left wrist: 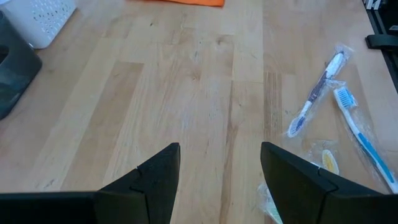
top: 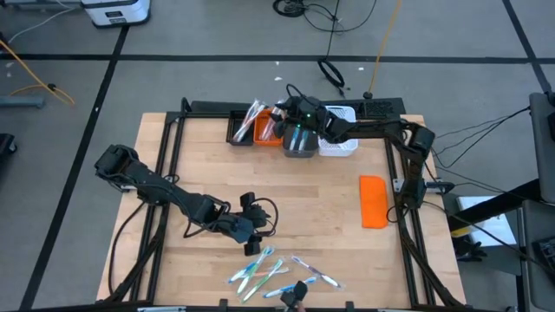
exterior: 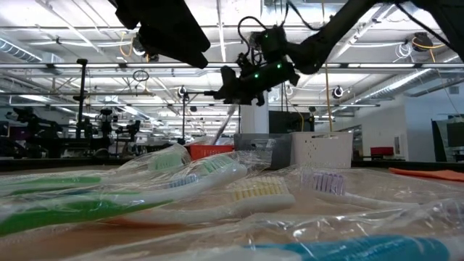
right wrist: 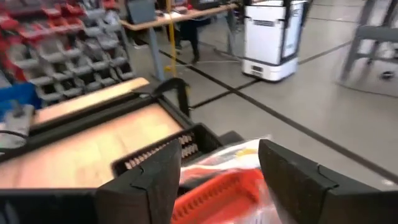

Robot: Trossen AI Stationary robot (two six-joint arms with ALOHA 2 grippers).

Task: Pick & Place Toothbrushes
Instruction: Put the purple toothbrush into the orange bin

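Wrapped toothbrushes (exterior: 217, 177) fill low-view foreground. My right gripper (top: 279, 113), upper centre over orange bin (top: 267, 132), jaws half open, empty: drop step. Left gripper (left wrist: 219, 177) half open, near pile; next, I pick one.

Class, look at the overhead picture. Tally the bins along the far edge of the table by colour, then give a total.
Black bin: 1
Orange bin: 1
Grey bin: 1
White bin: 1
Total: 4
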